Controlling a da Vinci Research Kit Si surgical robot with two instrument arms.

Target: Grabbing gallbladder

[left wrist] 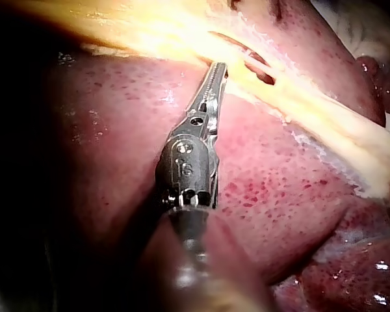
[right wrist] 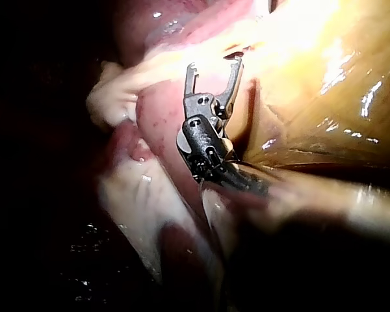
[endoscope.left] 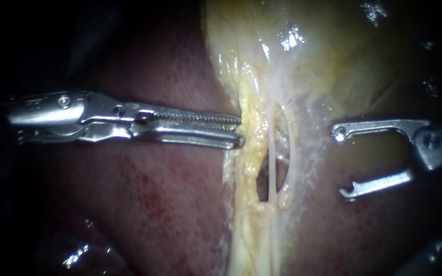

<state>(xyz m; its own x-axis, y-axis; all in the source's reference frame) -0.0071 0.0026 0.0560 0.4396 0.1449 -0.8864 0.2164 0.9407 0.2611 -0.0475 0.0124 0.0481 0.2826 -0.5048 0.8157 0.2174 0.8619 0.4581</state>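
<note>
The tan-yellow, glistening gallbladder [endoscope.left: 344, 61] lies on the dark red, speckled liver [endoscope.left: 144, 194] and narrows into a pale yellow fatty fringe [endoscope.left: 251, 153] that runs down across the liver's surface. In the fringe there is a dark window [endoscope.left: 263, 186] crossed by 1 thin whitish tube [endoscope.left: 271, 148].

The left instrument [endoscope.left: 240, 134], silver with long serrated jaws, comes in flat over the liver. Its jaws lie almost together, and their tips appear to pinch the near edge of the fringe. The bite looks very shallow, right at the margin.

The right instrument [endoscope.left: 344, 162], with 2 thin hooked jaws, stands wide apart on the far side of the fringe. It holds nothing and is clear of the tube.

To do the grab well, I judge that the left hold needs more tissue. An edge-only pinch on soft fat could tear or slip once tension comes on. Any deeper bite should stay on the fringe towards the gallbladder, well short of the tube. Traction should go on slowly and away from the window, so the tube stretches and is not kinked. The lower jaw should be kept off the liver to avoid scraping it.
</note>
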